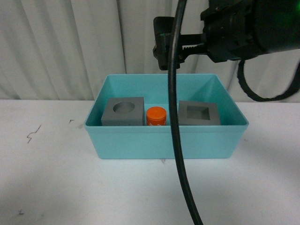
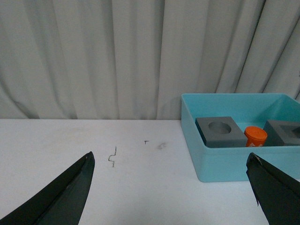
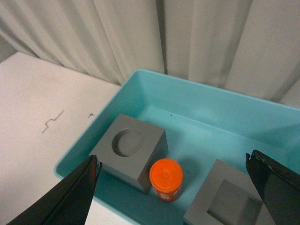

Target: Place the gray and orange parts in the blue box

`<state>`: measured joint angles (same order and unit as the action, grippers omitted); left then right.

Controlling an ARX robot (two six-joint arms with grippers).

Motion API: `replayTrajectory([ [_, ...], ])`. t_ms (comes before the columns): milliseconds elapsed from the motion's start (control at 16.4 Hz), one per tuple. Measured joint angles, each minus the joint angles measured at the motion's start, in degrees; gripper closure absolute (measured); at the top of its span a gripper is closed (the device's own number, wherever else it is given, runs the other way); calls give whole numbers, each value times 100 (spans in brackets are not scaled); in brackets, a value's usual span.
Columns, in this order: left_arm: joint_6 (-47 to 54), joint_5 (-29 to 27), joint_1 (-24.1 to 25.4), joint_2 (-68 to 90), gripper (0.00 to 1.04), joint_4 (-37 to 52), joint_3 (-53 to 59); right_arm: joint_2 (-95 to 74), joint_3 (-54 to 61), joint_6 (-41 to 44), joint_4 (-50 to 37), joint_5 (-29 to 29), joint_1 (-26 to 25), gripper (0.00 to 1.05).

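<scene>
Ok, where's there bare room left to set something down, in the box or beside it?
In the blue box, the three parts fill one row: round-recess cube, orange cylinder, square-recess cube, with narrow gaps. The floor strip between that row and the curtain-side wall is bare. The white table left of and in front of the box is open.

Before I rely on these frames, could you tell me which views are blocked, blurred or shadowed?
Front view: a black cable crosses the blue box, the arm above is dark; soft shadow under the box. Left wrist view: evenly lit, dark hand fingers blurred. Right wrist view: parts sharp, orange cylinder slightly washed out.
</scene>
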<state>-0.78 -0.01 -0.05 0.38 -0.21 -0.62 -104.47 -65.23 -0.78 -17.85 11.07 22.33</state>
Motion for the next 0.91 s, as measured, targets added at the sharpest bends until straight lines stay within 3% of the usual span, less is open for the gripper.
replayTrajectory([
  [61, 0, 0, 0, 0, 7, 0, 0, 501, 570, -68, -382, 2, -20, 6],
  [122, 0, 0, 0, 0, 7, 0, 0, 997, 1169, -114, -1102, -343, 33, 9],
  [244, -2, -2, 0, 0, 7, 0, 0, 2352, 2708, 2, -2492, -2509, -2, 33],
  [305, -2, -7, 0, 0, 7, 0, 0, 3010, 3322, 24, -2664, -2924, -269, 44],
  [548, -2, 0, 0, 0, 7, 0, 0, 4232, 4955, 39, -2745, -2330, -1012, 99],
  [609, -2, 2, 0, 0, 7, 0, 0, 4557, 5141, 59, -2743, -2205, -1158, 103],
  [914, 0, 2, 0, 0, 7, 0, 0, 6006, 5980, 61, -2094, -1672, -1711, 103],
])
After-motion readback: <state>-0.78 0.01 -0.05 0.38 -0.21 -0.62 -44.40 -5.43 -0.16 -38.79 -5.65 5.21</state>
